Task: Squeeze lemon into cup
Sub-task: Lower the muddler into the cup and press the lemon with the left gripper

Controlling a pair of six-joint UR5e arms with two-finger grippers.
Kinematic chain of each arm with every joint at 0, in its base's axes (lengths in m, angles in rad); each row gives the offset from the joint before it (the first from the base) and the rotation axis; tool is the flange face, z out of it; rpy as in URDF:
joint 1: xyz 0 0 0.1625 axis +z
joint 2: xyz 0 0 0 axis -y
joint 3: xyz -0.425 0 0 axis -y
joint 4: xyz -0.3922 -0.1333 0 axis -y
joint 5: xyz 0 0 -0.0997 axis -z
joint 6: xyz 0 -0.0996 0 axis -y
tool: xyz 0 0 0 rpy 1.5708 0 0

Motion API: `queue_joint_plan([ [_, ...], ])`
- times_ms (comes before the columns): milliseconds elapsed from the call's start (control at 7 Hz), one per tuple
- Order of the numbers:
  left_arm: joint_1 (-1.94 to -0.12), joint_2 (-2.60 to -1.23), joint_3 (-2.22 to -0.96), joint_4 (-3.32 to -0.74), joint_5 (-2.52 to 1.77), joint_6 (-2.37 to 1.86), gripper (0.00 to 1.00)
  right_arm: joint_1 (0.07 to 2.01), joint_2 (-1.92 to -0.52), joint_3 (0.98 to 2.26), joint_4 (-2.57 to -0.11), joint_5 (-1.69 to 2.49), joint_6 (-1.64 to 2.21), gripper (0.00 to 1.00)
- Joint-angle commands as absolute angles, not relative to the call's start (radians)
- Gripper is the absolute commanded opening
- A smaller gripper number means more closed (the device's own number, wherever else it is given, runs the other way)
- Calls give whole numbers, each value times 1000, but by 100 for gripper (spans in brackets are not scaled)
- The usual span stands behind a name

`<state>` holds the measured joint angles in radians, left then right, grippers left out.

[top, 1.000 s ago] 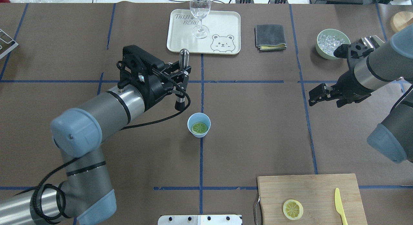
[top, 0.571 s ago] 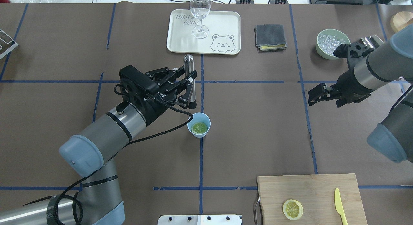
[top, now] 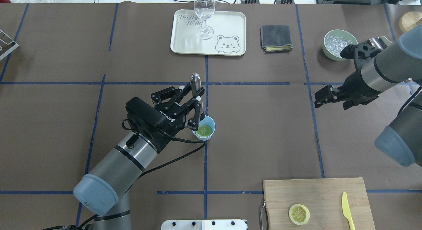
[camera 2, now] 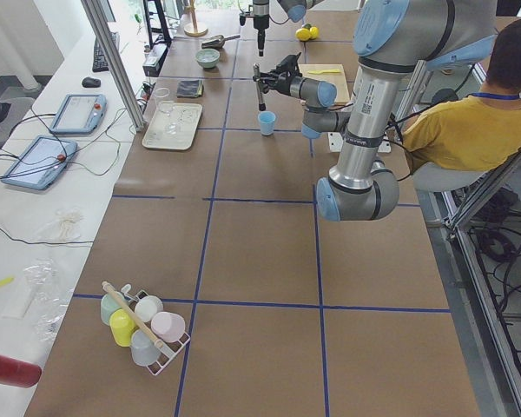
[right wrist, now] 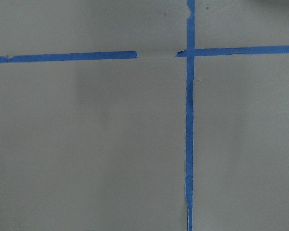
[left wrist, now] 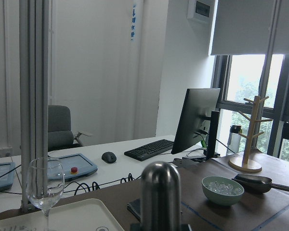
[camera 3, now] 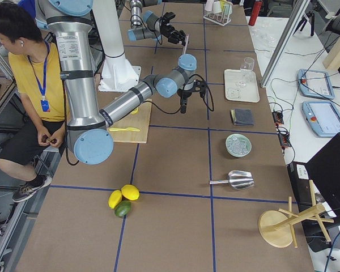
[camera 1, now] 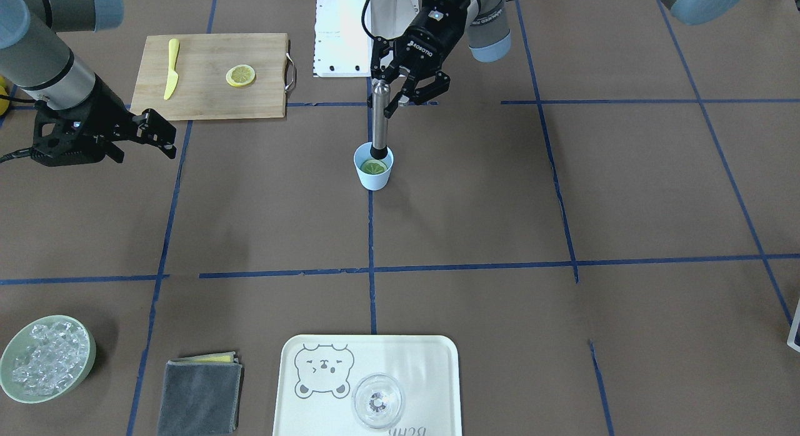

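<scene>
The light-blue cup (top: 212, 126) stands at the table's middle, also in the front view (camera 1: 374, 180). The lemon (top: 204, 130) lies inside it, cut face up (camera 1: 375, 167). My left gripper (top: 197, 106) is shut on a metal muddler (camera 1: 379, 120) near its top and holds it upright. The muddler's black lower tip is still above the cup's mouth, over the lemon. The muddler's rounded top fills the bottom of the left wrist view (left wrist: 160, 192). My right gripper (top: 318, 100) is open and empty, far off to the right above bare table.
A cream tray (top: 230, 22) with a clear glass (top: 204, 12) sits at the back. A grey cloth (top: 276, 38) and a green bowl of ice (top: 336, 43) lie to its right. A wooden board (top: 316, 193) with a flat lemon slice (top: 299, 214) and yellow knife (top: 346, 210) is front right.
My left gripper has carried the muddler toward the robot and to the right, from beside the cup to over it, and turned it upright. The right arm has barely moved.
</scene>
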<state>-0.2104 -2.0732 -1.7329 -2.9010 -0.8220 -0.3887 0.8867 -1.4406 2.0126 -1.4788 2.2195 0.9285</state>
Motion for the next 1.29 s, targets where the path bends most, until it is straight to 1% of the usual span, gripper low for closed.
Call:
queue_joint_plan([
  [0, -201, -2086, -1715, -2902, -810, -347, 0, 887, -1442, 2013, -1479, 2220, 928, 100],
  [286, -201, -2123, -1660, -2904, -810, -348, 0, 887, -1442, 2011, -1479, 2221, 928, 100],
  [714, -193, -2120, -1590, -2942, -811, -350, 0, 885, -1439, 2011, -1479, 2221, 931, 100],
  [1143, -163, -2123, -1554, -2953, -813, -351, 0, 885, -1437, 2013, -1479, 2221, 936, 100],
])
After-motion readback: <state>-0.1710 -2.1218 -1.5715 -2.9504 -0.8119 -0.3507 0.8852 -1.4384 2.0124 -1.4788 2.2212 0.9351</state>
